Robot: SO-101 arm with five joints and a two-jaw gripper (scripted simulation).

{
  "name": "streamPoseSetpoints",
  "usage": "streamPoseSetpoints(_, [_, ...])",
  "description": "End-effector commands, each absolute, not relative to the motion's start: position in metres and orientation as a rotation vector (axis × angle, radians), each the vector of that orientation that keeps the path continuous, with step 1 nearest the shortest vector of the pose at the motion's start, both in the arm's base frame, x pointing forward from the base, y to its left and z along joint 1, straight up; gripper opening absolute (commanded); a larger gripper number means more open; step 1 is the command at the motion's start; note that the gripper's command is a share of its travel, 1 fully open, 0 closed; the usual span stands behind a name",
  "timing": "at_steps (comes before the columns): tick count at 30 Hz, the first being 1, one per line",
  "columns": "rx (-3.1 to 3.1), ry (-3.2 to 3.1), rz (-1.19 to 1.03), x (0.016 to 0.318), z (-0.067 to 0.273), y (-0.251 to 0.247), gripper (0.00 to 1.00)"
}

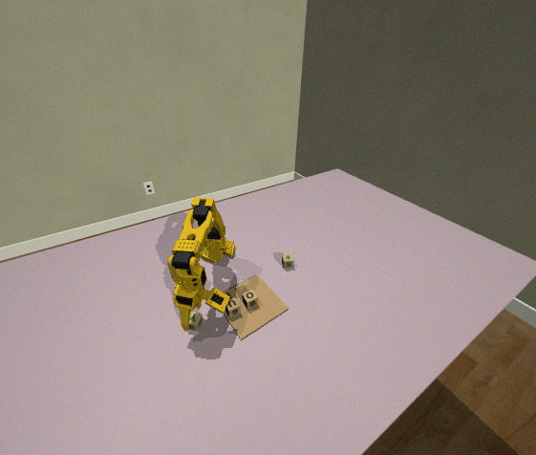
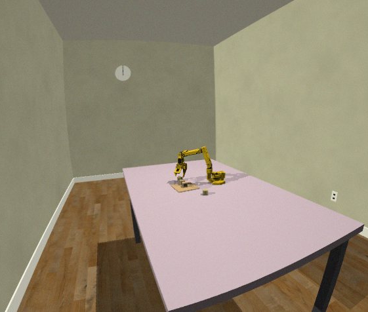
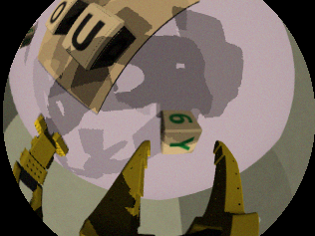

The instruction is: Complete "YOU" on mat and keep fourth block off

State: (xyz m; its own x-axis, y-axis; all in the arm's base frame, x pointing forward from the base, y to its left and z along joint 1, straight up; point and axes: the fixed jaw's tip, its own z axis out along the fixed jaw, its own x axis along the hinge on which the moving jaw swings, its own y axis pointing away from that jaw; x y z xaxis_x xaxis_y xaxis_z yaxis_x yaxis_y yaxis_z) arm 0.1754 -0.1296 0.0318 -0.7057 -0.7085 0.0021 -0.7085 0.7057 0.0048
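From the wrist view, the end effector (image 3: 180,158) hangs with its jaws partly apart and nothing between them. Just beyond the tips, the Y block (image 3: 177,132) lies on the table (image 3: 258,60), off the mat (image 3: 142,0), a green Y showing on its top. Farther off on the mat sit the U block (image 3: 90,32) and O block (image 3: 59,11), side by side.

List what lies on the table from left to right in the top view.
Block under the gripper → U block → O block → lone block off the mat.
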Motion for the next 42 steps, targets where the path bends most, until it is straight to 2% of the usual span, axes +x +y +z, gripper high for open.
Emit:
streamPoseSetpoints(1, [1.227, -2.953, 0.164, 0.1854, 0.0449, -0.1389, 0.35])
streamPoseSetpoints(42, [1.227, -2.953, 0.164, 0.1856, 0.0365, -0.1391, 0.35])
